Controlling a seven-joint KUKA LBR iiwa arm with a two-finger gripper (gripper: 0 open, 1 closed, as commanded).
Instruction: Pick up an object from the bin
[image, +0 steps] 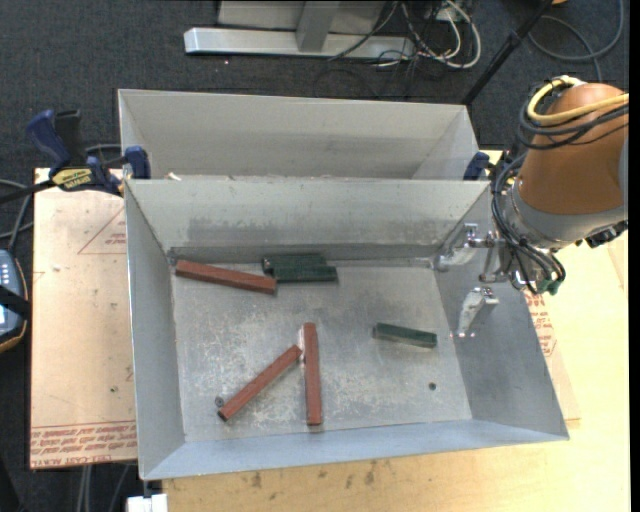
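Orange-covered wrist (575, 150) uppermost, hand (468, 285) wide and empty above the sloped wall of the bin (510, 380): shift to the small dark green block (405, 336) lying flat near it, straddle the narrow width, then lower.

Tool (466, 282) hangs over the right slope of the grey bin (300, 215), fingers spread, nothing between them. Nearest item is a small dark green block (405, 336), lying near it to the left. Paired red-brown bars (312, 375) meet in a V at lower centre.
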